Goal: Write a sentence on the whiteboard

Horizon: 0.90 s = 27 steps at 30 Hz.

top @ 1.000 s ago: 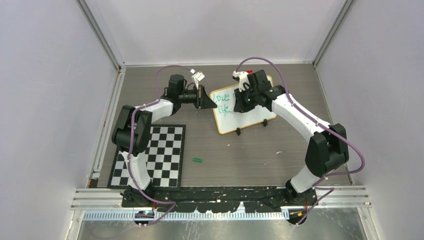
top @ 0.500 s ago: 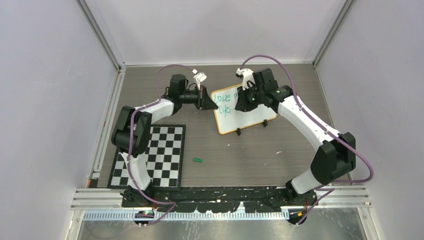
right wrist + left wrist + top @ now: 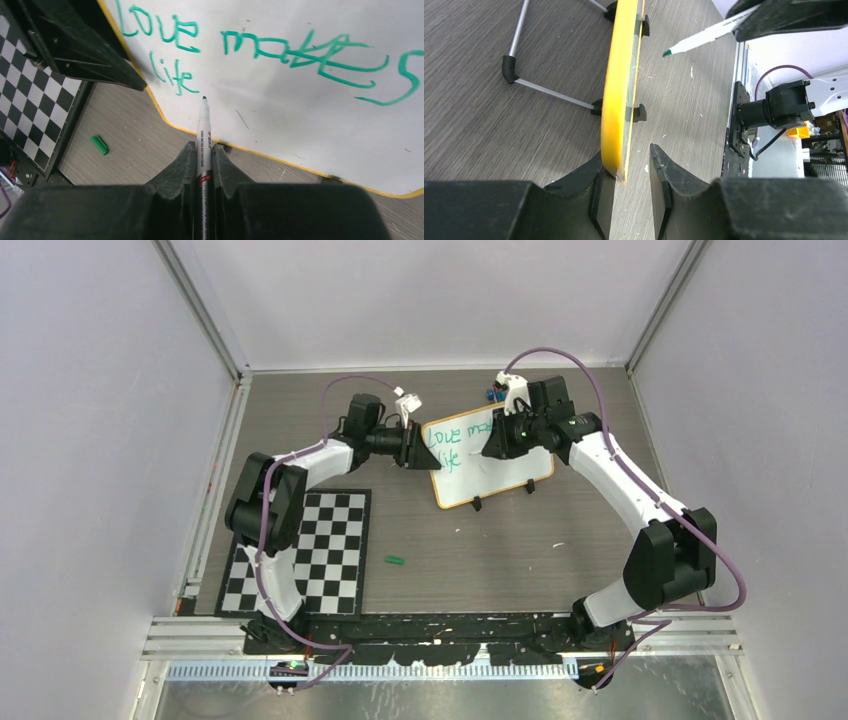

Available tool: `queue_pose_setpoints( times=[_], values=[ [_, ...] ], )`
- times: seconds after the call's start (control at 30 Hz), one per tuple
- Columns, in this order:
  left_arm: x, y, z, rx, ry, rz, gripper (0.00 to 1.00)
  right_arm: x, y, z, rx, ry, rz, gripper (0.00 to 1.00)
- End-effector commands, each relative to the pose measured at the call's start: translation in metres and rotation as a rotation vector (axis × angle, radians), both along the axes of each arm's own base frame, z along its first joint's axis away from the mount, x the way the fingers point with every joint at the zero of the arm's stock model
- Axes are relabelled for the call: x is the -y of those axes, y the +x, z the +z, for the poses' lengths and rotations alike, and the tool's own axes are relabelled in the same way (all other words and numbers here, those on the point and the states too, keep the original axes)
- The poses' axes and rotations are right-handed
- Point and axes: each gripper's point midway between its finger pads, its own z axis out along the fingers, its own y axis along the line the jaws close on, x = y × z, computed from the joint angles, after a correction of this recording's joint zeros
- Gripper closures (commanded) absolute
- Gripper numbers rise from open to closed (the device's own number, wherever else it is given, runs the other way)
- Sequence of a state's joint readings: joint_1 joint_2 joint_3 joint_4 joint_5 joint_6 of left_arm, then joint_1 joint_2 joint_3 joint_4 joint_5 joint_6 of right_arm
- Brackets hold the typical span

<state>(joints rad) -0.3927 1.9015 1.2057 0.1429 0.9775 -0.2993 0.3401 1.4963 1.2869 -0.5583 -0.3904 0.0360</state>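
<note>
Steadiness first: left tool (image 3: pixel 626 160), jaws slack, straddles the whiteboard (image 3: pixel 500 466) near the worktop's (image 3: pixel 520 540) far edge; clamp it before right tool (image 3: pixel 203 147), pinching the marker (image 3: pixel 204 120), extends the sentence (image 3: pixel 260 45) just right of "life".

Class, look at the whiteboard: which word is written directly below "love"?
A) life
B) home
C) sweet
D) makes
A: on the whiteboard, the green word "life" sits under "love", just above the marker tip.
</note>
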Motion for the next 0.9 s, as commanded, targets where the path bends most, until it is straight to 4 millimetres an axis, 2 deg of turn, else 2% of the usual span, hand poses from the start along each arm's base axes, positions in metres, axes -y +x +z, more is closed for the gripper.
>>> queue_pose_setpoints(
  times=[0.0,0.3,0.47,0.87],
  values=[
    [0.005,-0.001,0.016,0.064,-0.01,-0.019,0.68,-0.002,0.004,0.019,0.08,0.064,0.004,1.0],
    [0.009,0.004,0.014,0.053,-0.01,-0.016,0.71,0.003,0.017,0.017,0.122,0.042,-0.042,1.0],
    [0.01,0.004,0.013,0.05,-0.009,-0.017,0.78,0.005,0.023,0.015,0.131,0.032,-0.059,1.0],
    [0.009,0.005,0.01,0.044,0.0,-0.013,0.98,0.005,0.005,0.01,0.088,0.03,-0.016,1.0]
  ],
)
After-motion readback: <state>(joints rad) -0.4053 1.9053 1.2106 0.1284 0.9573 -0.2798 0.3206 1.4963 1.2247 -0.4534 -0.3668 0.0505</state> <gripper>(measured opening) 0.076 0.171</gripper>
